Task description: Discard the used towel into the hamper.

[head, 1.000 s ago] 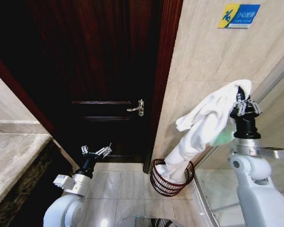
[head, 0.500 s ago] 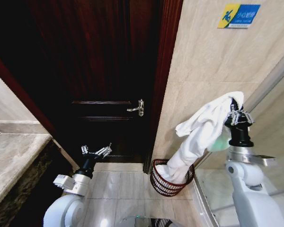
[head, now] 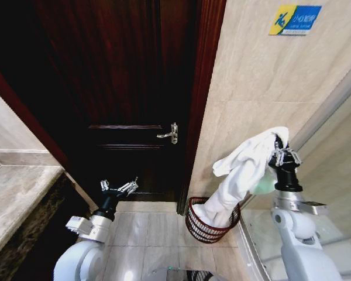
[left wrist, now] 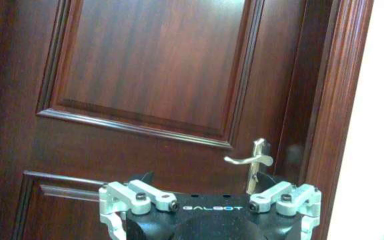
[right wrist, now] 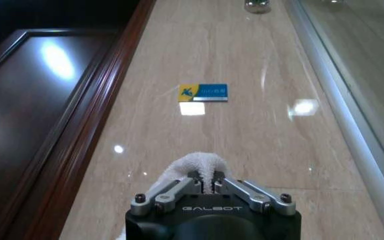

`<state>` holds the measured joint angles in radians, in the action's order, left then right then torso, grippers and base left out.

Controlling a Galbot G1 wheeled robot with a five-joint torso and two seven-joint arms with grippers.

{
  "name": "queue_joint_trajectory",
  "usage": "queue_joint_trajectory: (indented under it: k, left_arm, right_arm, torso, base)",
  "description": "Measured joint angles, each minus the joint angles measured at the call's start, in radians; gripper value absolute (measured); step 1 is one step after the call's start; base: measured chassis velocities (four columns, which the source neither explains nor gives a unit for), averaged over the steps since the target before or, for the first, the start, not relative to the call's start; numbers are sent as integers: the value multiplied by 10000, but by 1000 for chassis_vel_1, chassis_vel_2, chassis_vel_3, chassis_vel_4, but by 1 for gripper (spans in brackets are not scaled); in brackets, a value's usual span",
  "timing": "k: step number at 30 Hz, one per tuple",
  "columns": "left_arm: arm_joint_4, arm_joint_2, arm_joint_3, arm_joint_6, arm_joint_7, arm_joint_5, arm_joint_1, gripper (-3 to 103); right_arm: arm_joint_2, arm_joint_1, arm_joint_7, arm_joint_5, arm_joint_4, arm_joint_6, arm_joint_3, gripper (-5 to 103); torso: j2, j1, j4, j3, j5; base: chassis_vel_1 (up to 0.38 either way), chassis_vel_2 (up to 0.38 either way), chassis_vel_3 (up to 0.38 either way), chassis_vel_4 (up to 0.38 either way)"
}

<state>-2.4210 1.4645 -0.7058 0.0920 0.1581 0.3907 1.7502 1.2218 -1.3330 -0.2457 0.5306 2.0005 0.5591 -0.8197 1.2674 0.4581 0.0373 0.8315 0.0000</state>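
The right gripper [head: 279, 153], fingers clamped on one end of the white towel [head: 241, 172], holds it up beside the tiled wall [head: 245, 82]. The cloth hangs down and to the gripper's left, its lower end already inside the hamper [head: 210, 220] on the floor below. Released from here, the upper folds could drape over the hamper's rim [head: 194, 202] or slide outside. The left gripper [head: 119, 188], fingers apart, sits idle low before the dark door [head: 123, 88].
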Motion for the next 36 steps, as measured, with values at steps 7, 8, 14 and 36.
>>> queue_joint_trajectory:
  k: [7, 8, 14, 36]
  left_arm:
    - [0, 0, 0, 0, 1, 0, 0, 100]
    - [1, 0, 0, 0, 1, 0, 0, 100]
    - [0, 0, 0, 0, 1, 0, 0, 100]
    - [0, 0, 0, 0, 0, 0, 0, 100]
  right_arm:
    - [57, -31, -112, 1, -56, 46, -5, 5]
    - [61, -32, -114, 2, -67, 48, -5, 5]
    - [180, -102, -159, -15, -168, 101, 91, 5]
    - [636, -581, -279, 84, -1104, 323, 541, 5]
  torso:
    - [0, 0, 1, 0, 0]
    - [0, 0, 1, 0, 0]
    - [0, 0, 1, 0, 0]
    - [0, 0, 1, 0, 0]
  base:
    - [0, 0, 0, 0]
    - [0, 0, 0, 0]
    - [0, 0, 0, 0]
    - [0, 0, 0, 0]
